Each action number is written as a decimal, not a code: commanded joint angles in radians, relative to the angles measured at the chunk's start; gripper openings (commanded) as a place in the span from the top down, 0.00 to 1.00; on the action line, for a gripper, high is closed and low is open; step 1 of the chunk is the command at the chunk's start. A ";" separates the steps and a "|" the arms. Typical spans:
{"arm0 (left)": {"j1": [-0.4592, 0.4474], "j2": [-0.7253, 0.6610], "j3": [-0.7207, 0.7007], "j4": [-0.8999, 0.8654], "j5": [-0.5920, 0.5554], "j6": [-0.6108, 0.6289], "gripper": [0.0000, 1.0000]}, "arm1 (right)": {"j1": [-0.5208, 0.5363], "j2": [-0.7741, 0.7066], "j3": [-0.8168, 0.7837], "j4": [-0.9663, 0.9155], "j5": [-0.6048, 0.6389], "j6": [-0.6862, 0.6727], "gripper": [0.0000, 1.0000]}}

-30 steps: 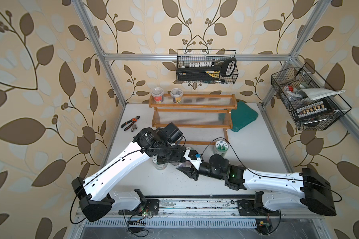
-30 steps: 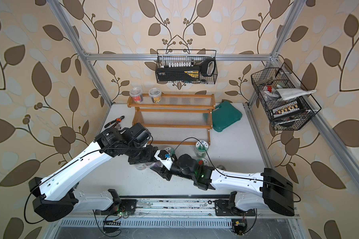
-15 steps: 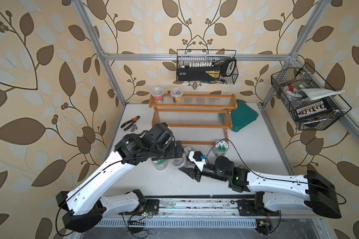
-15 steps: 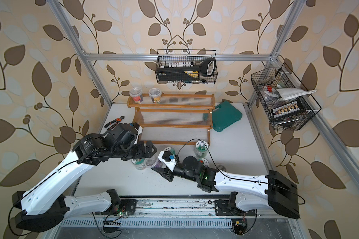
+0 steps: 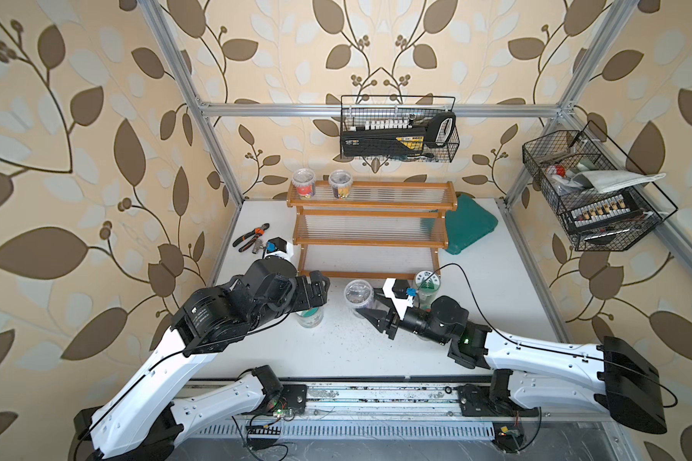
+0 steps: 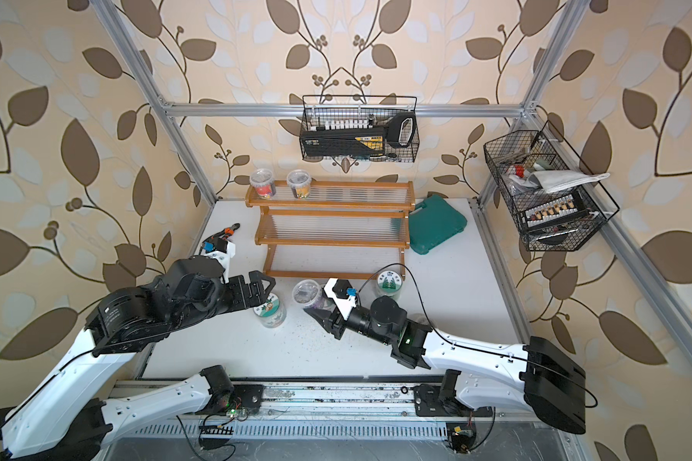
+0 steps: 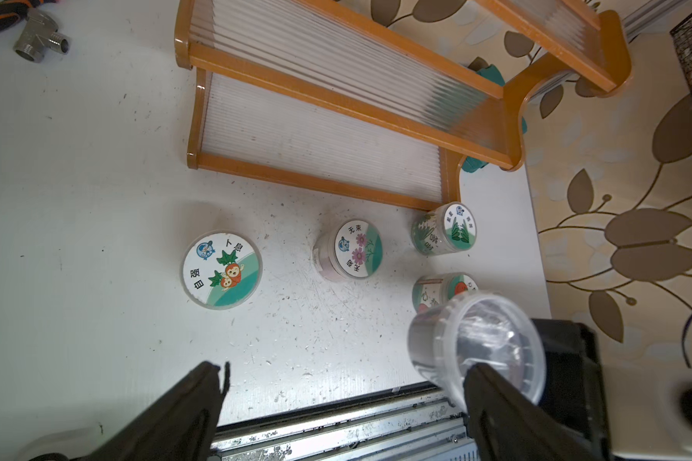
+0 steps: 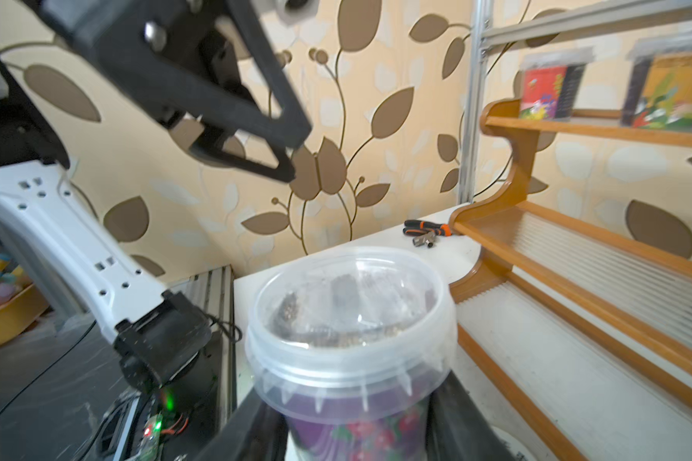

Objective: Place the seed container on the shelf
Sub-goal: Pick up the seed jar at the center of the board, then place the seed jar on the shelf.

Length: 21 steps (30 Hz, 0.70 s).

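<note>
Seed container clamped in right hand, seemingly near shelf front edge, left hand spread wide

We find the shelf open from the front: its lowest and middle tiers lie bare, the top tier taken only at its left end by two jars. A green-lidded jar stands by its right front foot, the left gripper hangs before its left foot, and a wire basket hangs above.

Leaf-patterned wallpaper — white table, aluminium frame.
</note>
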 commanded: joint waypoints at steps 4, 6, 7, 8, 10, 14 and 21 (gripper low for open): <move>0.013 -0.024 -0.023 0.027 -0.028 -0.016 0.02 | -0.114 -0.026 0.037 0.118 -0.031 0.066 0.51; 0.013 -0.028 -0.026 0.024 -0.030 -0.015 0.02 | -0.165 -0.017 0.066 0.121 -0.043 0.087 0.51; 0.013 -0.030 -0.028 0.024 -0.032 -0.016 0.01 | -0.188 -0.012 0.078 0.121 -0.048 0.096 0.51; 0.013 -0.034 -0.031 0.027 -0.032 -0.019 0.02 | -0.212 -0.003 0.094 0.127 -0.056 0.104 0.51; 0.013 -0.038 -0.040 0.035 -0.027 -0.022 0.02 | -0.255 0.013 0.123 0.133 -0.071 0.113 0.51; 0.013 -0.037 -0.052 0.042 -0.015 -0.027 0.02 | -0.331 0.068 0.195 0.150 -0.106 0.132 0.50; 0.013 -0.038 -0.063 0.052 -0.007 -0.028 0.02 | -0.459 0.195 0.328 0.183 -0.126 0.162 0.50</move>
